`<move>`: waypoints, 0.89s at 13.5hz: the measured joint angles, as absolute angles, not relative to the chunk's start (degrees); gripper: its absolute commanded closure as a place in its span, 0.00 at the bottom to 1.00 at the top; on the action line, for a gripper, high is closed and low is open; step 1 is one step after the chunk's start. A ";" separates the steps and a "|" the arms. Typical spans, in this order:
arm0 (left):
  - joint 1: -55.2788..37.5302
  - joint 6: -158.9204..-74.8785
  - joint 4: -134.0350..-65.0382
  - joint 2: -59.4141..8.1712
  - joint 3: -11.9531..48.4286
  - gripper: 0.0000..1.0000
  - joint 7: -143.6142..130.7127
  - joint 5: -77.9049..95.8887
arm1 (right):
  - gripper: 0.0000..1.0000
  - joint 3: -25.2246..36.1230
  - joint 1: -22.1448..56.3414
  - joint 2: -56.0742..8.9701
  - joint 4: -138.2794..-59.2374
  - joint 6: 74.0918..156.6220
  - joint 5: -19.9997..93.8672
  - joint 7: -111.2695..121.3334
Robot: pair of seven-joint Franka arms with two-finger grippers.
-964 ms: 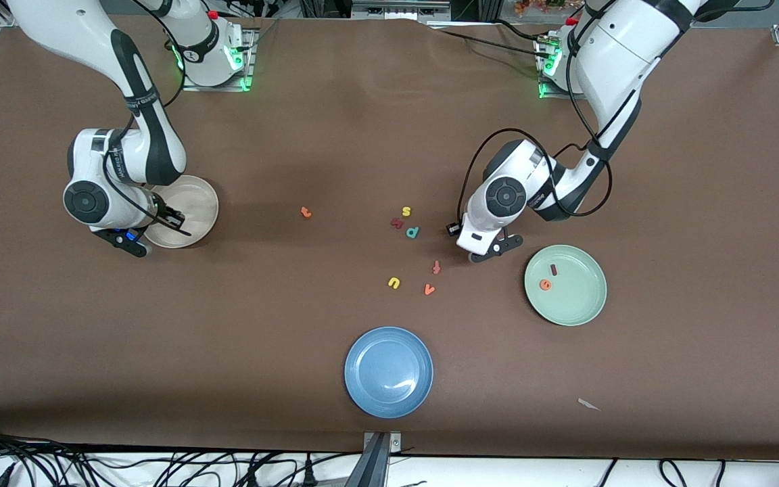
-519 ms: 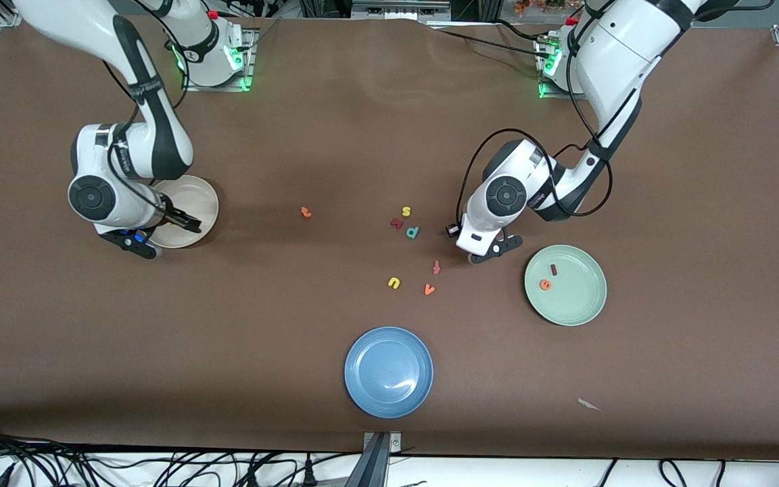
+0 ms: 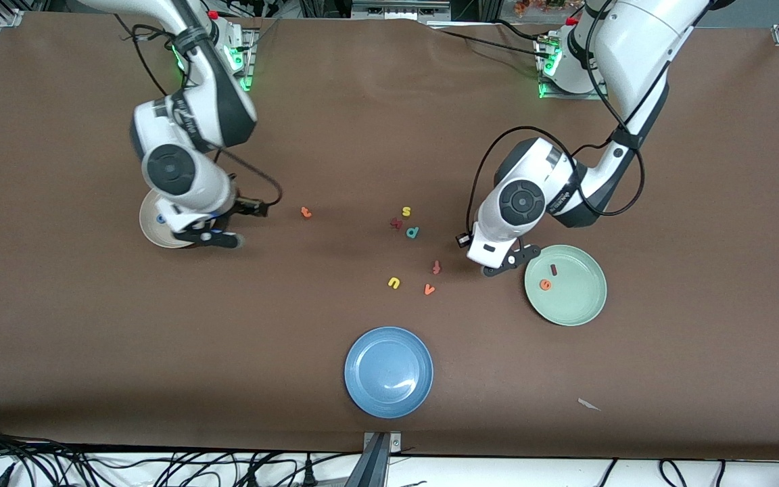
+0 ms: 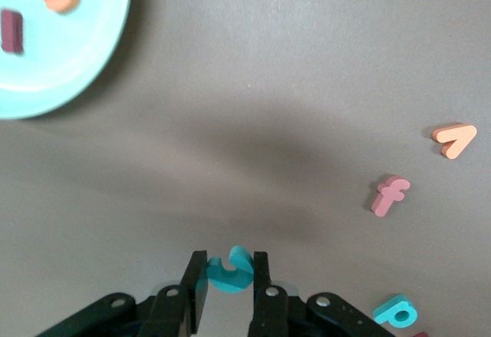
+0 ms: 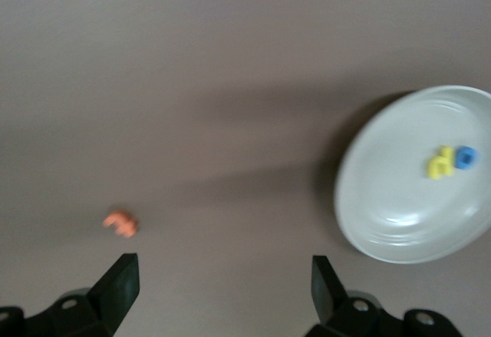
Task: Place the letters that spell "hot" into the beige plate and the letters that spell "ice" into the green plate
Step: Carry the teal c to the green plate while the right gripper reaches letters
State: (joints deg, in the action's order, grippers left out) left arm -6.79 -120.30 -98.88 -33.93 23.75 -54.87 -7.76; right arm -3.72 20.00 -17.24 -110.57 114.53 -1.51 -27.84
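Nearest the front camera sits the blue plate [image 3: 389, 372], with lots of bare brown bench [image 3: 159, 352] around it and a small pale scrap [image 3: 589, 404] out toward the left arm's end. Farther up, the green plate [image 3: 565, 285] holds the orange "e" [image 3: 546, 285] and the dark red "i" [image 3: 553, 269].

The left pincer [image 4: 230, 285] is over bare bench just beside that plate's rim, clamped on the teal "c" [image 4: 230, 269]. Only the left wrist view shows that; from the front the arm hides it. Loose on the bench nearby: yellow "u" [image 3: 394, 283], orange "v" [image 3: 429, 289], pink "f" [image 3: 436, 267], teal "p" [image 3: 413, 232], a dark red letter [image 3: 397, 222] and yellow "s" [image 3: 406, 212].

The orange "t" [image 3: 305, 212] lies alone in open bench between that cluster and the beige plate [image 3: 153, 230]. The right pincer [image 5: 222, 283] hangs over the bench by that plate, fingers spread wide, nothing between them. The right wrist view shows the yellow "h" [image 5: 439, 162] and blue "o" [image 5: 466, 157] touching in the plate; the front view only catches the blue one. No readable writing anywhere.
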 measured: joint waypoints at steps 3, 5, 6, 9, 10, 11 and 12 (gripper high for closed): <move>-4.33 -117.09 -97.81 -33.43 23.63 0.95 -48.33 -7.76 | 0.05 -6.52 20.17 -18.85 -110.61 116.40 -1.51 -18.89; -2.75 -114.74 -97.52 -32.32 23.32 0.95 -43.15 -7.77 | 0.05 -7.32 20.18 -20.35 -111.08 118.60 -1.51 -13.47; -1.23 -113.81 -97.47 -31.65 23.27 0.95 -39.80 -7.77 | 0.05 -7.73 20.16 -21.06 -112.00 121.38 -1.51 -11.29; 4.65 -112.30 -97.45 -30.22 23.07 0.96 -29.08 -7.77 | 0.09 -9.38 20.18 -22.55 -116.97 132.00 -1.51 -8.41; 6.56 -112.24 -97.45 -30.13 22.97 0.96 -26.25 -7.89 | 0.14 -10.03 20.19 -22.93 -118.62 134.63 -1.51 -8.15; 8.31 -112.24 -97.47 -30.13 22.87 0.96 -23.25 -8.54 | 0.20 -10.52 20.22 -23.21 -120.00 136.74 -1.51 -8.11; 10.09 -112.25 -97.48 -30.13 22.76 0.96 -19.99 -10.03 | 0.27 -10.80 20.24 -23.43 -121.28 138.98 -1.52 -8.01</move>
State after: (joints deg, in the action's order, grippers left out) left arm 10.09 -112.25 -97.48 -30.13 22.76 -19.99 -10.03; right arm -10.80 20.24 -23.43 -121.28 138.98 -1.52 -8.01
